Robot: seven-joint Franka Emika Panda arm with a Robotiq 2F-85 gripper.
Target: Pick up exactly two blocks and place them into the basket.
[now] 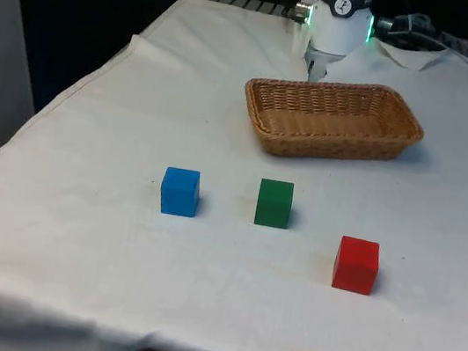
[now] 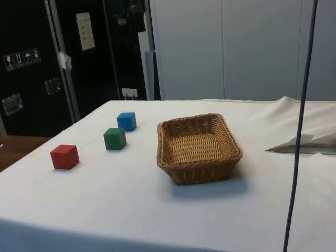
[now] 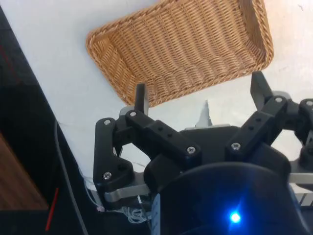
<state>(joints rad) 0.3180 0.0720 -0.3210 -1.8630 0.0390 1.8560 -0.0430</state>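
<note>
You are seeing the arm cut off at the top of the front view, so only its white base is showing behind the basket. In the wrist view the claw is hanging just short of the basket's near rim, with its two fingers spread wide and gripping nothing. The basket's far right corner is running out of that picture.

Around the basket, the white cloth is covering the tabletop and is bunching into folds on the robot's side of the basket, where a dark cable is hanging across the side view. Nothing is standing between the basket and the blocks.

The basket is sitting open, and you are looking at bare wicker inside it in all three views. All three blocks are resting on the cloth, well apart from the basket on the side away from the robot. The green block is lying nearest to the basket. The blue block is sitting beside it towards the front view's left, and the red block is lying farther from the basket towards the front view's right. None of them is touching another.
</note>
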